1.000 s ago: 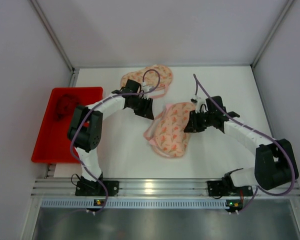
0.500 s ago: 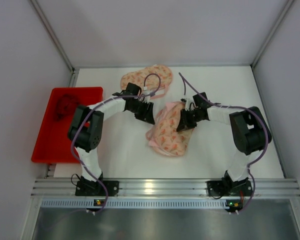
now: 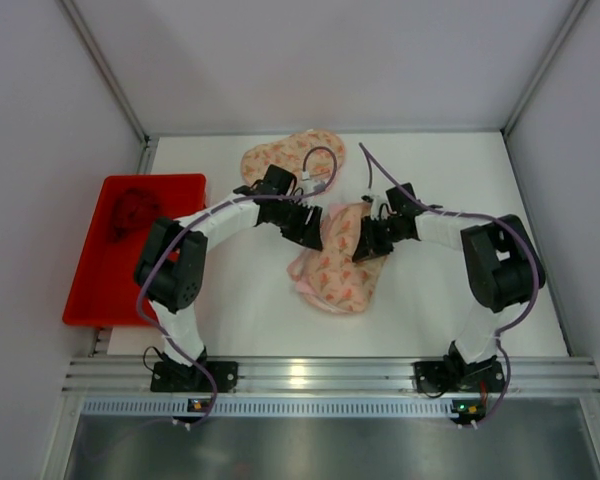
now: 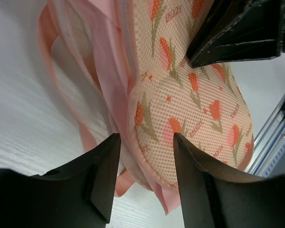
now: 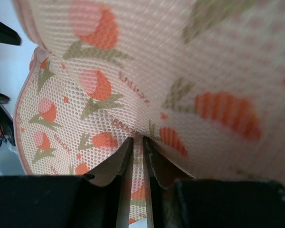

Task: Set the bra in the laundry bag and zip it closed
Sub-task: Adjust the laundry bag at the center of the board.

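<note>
The laundry bag (image 3: 338, 268) is peach mesh with an orange flower print and lies mid-table. Pink fabric and straps (image 4: 97, 71), which look like the bra, show under its mesh top (image 4: 199, 109). My left gripper (image 3: 311, 228) is open at the bag's upper left edge, and its jaws straddle the bag's pink rim (image 4: 145, 142). My right gripper (image 3: 364, 245) is on the bag's upper right edge. It is shut on a fold of the mesh (image 5: 137, 140). The right gripper's fingers (image 4: 237, 33) show across the bag in the left wrist view.
A second peach printed piece (image 3: 292, 155) lies at the back of the table behind the left arm. A red tray (image 3: 110, 290) holding a dark red bundle (image 3: 130, 210) stands at the left edge. White walls close in the back and sides.
My right arm moved down and slightly left, its gripper nearly shut, onto the bag's upper right edge. My left gripper moved right up to the bag's rim. The bag's top bunched slightly.
</note>
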### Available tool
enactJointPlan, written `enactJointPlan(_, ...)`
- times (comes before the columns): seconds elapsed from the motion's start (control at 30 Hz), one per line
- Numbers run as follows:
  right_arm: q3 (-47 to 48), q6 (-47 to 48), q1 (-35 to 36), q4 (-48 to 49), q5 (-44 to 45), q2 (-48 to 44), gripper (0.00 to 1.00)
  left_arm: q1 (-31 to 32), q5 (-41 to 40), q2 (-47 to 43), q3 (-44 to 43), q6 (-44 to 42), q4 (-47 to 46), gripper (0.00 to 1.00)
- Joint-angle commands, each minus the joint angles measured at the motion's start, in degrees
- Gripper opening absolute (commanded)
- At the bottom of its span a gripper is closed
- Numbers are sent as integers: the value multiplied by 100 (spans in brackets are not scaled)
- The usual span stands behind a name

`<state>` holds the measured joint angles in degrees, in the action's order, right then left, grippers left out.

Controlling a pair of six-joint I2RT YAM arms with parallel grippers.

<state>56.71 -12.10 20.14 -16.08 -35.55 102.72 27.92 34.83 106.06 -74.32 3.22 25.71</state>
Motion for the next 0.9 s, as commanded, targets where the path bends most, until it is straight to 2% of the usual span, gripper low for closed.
enactJointPlan(0.0, 235, 23, 122, -106, 119, -410, 15, 143, -458, 143, -258, 56, -75, 54)
enactJointPlan(0.2, 279, 76, 113, -291, 75, -788, 18, 205, -679, 275, -390, 64, -84, 52)
enactJointPlan(0.33, 227, 190, 113, -580, 66, -1183, 24, 214, -723, 275, -407, 73, -75, 44)
enactJointPlan(0.43, 69, 269, 69, -686, 180, -1455, 36, 222, -680, 275, -390, 91, -84, 45)
enactJointPlan(0.47, -71, 226, 43, -721, 206, -1630, 46, 214, -618, 292, -390, 99, -75, 46)
enactJointPlan(0.5, -142, 191, -36, -722, 180, -1702, 50, 214, -539, 301, -390, 99, -84, 44)
enactJointPlan(0.57, -422, 94, -142, -661, 93, -1912, 59, 214, -372, 362, -399, 134, -75, 30)
enactJointPlan(0.67, -870, -99, -484, -459, -39, -2132, 66, 187, -258, 442, -416, 240, -84, 20)
enactJointPlan(0.7, -985, -178, -746, -293, -83, -2168, 68, 187, -257, 450, -425, 284, -84, 12)
enactJointPlan(0.8, -1293, -372, -1273, -98, -268, -2142, 71, 135, -310, 328, -425, 302, -110, 0)
enactJointPlan(0.87, -1417, -469, -1477, -45, -338, -2010, 72, 73, -485, 205, -285, 372, -355, 0)
